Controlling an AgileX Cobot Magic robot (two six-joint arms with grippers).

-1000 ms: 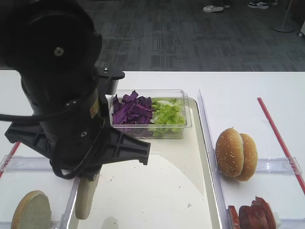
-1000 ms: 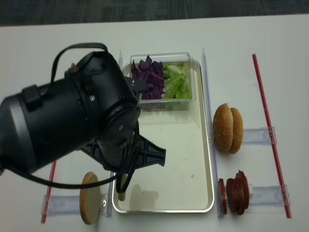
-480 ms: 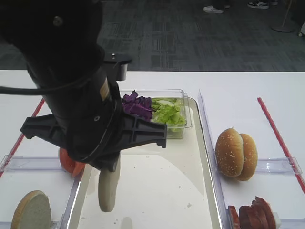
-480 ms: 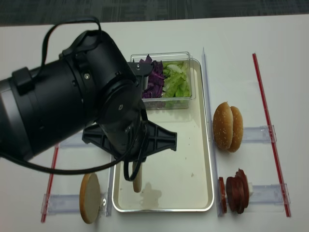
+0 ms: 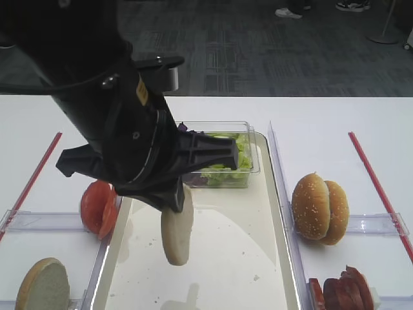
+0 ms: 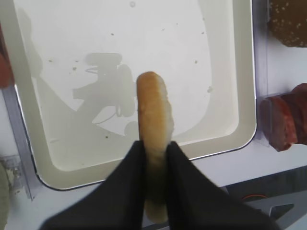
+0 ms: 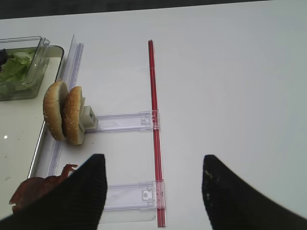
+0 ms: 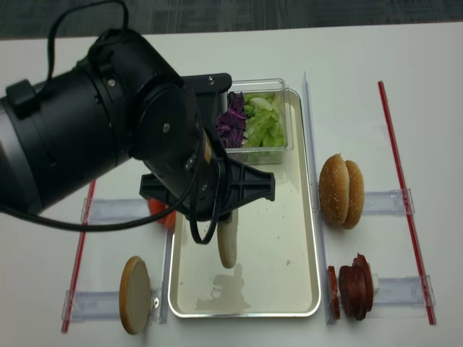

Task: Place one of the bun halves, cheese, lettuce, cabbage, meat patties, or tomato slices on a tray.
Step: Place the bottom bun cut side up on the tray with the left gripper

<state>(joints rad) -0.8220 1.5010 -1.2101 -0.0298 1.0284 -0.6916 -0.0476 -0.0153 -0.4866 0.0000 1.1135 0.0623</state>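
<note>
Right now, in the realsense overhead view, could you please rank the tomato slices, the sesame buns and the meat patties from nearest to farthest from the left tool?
1. Tomato slices: just left of the left tool, outside the tray's left rim.
2. Sesame buns: right of the tray, upper holder.
3. Meat patties: right of the tray, lower holder, slightly farther than the buns.

pale bun half (image 5: 177,231) on edge, above cream tray (image 5: 219,284) w/ metal rim

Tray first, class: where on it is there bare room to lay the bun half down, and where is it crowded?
The tray is bare from below the clear tub to its near rim. The bun half, held on edge by the left gripper, hangs there. The far end is crowded by the tub of cabbage and lettuce.
</note>
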